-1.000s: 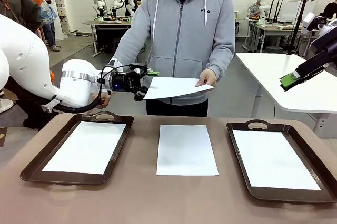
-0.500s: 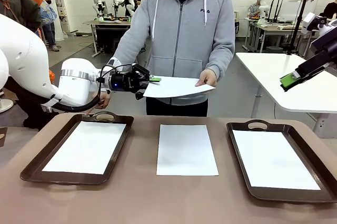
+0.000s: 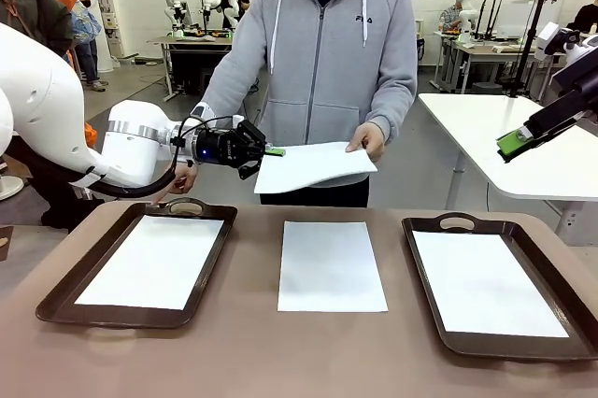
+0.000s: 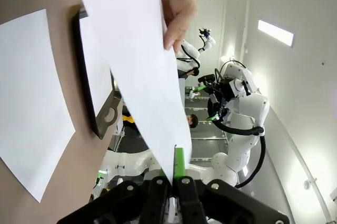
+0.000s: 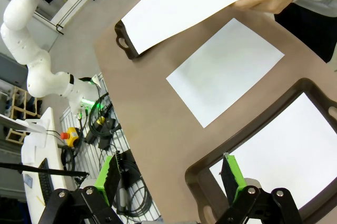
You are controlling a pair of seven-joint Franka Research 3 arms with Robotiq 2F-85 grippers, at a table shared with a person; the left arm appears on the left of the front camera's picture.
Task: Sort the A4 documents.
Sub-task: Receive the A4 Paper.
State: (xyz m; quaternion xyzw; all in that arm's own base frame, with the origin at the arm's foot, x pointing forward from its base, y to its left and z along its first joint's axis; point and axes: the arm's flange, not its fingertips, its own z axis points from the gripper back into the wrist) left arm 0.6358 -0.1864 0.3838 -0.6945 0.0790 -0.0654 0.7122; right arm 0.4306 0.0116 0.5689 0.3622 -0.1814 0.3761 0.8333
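Left gripper [image 3: 269,150] clamped on 1 thin white paper sheet [image 3: 313,164] (person's hand [image 3: 367,141] apparently holds opposite edge); right gripper [image 5: 169,171] spread wide.

Bright, even indoor light from overhead, white and diffuse. Only soft, faint shadows along the rims of the trays [image 3: 56,300] on the brown table [image 3: 252,351], with no hard edges anywhere. White paper [image 3: 332,267] close to washed out, with almost no surface detail. Glare from a ceiling lamp [image 4: 275,32] high on the right in the left wrist view. Wide-angle stretch and bending toward the edges in both wrist views. Sharp in the front view, without motion blur.
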